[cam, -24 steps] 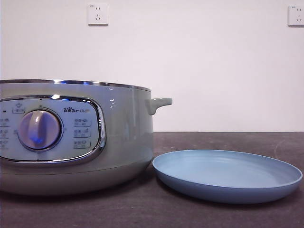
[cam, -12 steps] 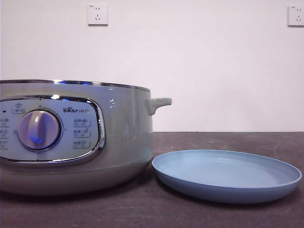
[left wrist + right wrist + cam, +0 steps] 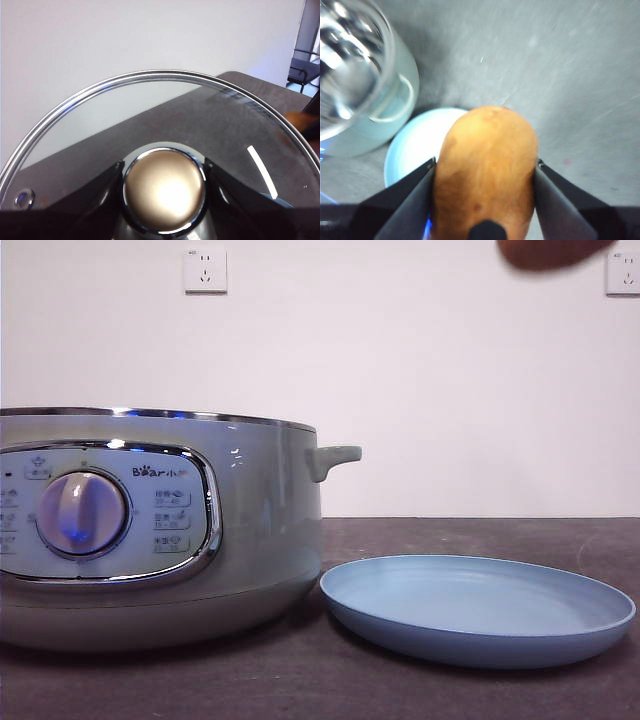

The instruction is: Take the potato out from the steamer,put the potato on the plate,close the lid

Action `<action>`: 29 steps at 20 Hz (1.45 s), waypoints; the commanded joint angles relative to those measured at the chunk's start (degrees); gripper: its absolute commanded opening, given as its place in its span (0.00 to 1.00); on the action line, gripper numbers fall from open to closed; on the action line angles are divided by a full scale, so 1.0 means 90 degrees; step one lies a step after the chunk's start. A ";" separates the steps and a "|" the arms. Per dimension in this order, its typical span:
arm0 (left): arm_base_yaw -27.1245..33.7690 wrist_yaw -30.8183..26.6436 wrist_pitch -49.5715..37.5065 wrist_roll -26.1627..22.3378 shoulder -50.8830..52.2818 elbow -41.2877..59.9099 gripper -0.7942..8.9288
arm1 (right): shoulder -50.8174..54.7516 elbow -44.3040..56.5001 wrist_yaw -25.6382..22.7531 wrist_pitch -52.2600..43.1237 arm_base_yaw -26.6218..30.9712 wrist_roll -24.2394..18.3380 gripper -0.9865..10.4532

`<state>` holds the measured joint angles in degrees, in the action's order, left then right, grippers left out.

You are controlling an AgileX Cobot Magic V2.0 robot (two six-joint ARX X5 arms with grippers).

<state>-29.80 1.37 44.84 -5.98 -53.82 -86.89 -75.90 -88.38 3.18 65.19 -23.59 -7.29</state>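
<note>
The pale grey-green steamer (image 3: 150,530) marked "Bear" stands at the left of the front view with no lid on it; it also shows in the right wrist view (image 3: 380,105). The light blue plate (image 3: 478,608) lies to its right on the table and shows below the potato in the right wrist view (image 3: 415,150). My right gripper (image 3: 485,200) is shut on the orange-brown potato (image 3: 487,165), held high above the plate; the potato's underside shows at the top edge of the front view (image 3: 548,252). My left gripper (image 3: 164,192) is shut on the knob (image 3: 164,190) of the glass lid (image 3: 210,115), held up in the air.
The dark table (image 3: 480,535) runs back to a white wall with two sockets (image 3: 205,270). The steamer's small side handle (image 3: 335,458) points toward the plate. A chair (image 3: 305,65) stands beyond the table in the left wrist view.
The potato's dark underside has come into the top right of the front view, above the plate. The steamer and the plate have not moved.
</note>
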 commanded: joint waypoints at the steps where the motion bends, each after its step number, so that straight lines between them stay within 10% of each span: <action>1: -0.0017 0.0053 -0.0367 0.0019 0.0022 -0.0073 0.07 | -0.0049 0.1047 0.0338 -0.0811 -0.0002 0.0158 0.08; 8: -0.0017 0.0046 -0.0449 0.0019 -0.0046 -0.0073 0.07 | -0.0614 0.3271 0.1022 -0.3011 -0.0010 0.0602 0.08; 19: -0.0017 0.0032 -0.0459 0.0012 -0.0221 -0.0073 0.07 | -0.2237 0.3473 0.1154 -0.3682 -0.0270 0.0607 0.08; 24: -0.0017 0.0027 -0.0459 -0.0005 -0.0257 -0.0073 0.07 | -0.2244 0.3473 0.1088 -0.3699 -0.0296 0.0835 0.41; 29: -0.0017 0.0024 -0.0466 -0.0012 -0.0267 -0.0073 0.07 | -0.2208 0.3468 0.1093 -0.3711 -0.0299 0.0835 0.42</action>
<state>-29.80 1.58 44.07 -5.98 -56.66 -86.89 -95.42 -57.65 13.17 31.88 -26.06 -0.23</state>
